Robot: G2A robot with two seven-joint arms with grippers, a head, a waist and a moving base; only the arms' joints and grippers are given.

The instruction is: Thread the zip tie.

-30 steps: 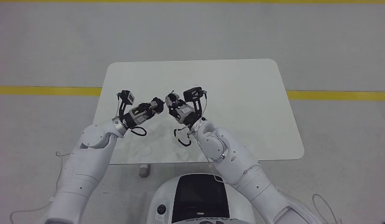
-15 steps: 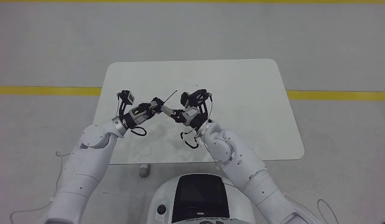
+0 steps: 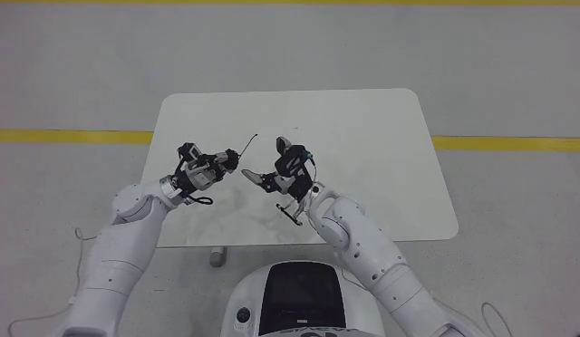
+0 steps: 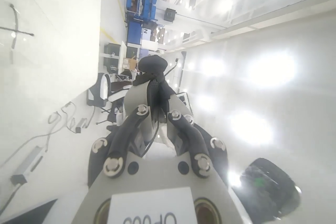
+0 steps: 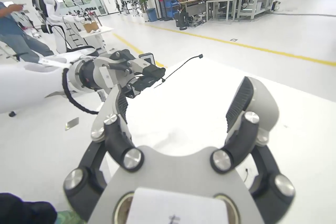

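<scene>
Fingers [image 5: 153, 72] of left gripper [image 3: 227, 161] are clenched on the zip tie [image 3: 248, 144], a thin black strip with a small head at its free end, angling up-right at frame centre. Right gripper [image 3: 257, 179] fingers are spread, holding nothing, just right and apart. Another black strip [image 3: 290, 213] lies lower on the white table [image 3: 381, 138]. Grey floor, yellow lines [image 3: 72, 136].

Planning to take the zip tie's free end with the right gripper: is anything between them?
Nothing visible. The open right gripper faces bare table, and the zip tie sticks out freely from the left gripper, which is shut on its other end.
</scene>
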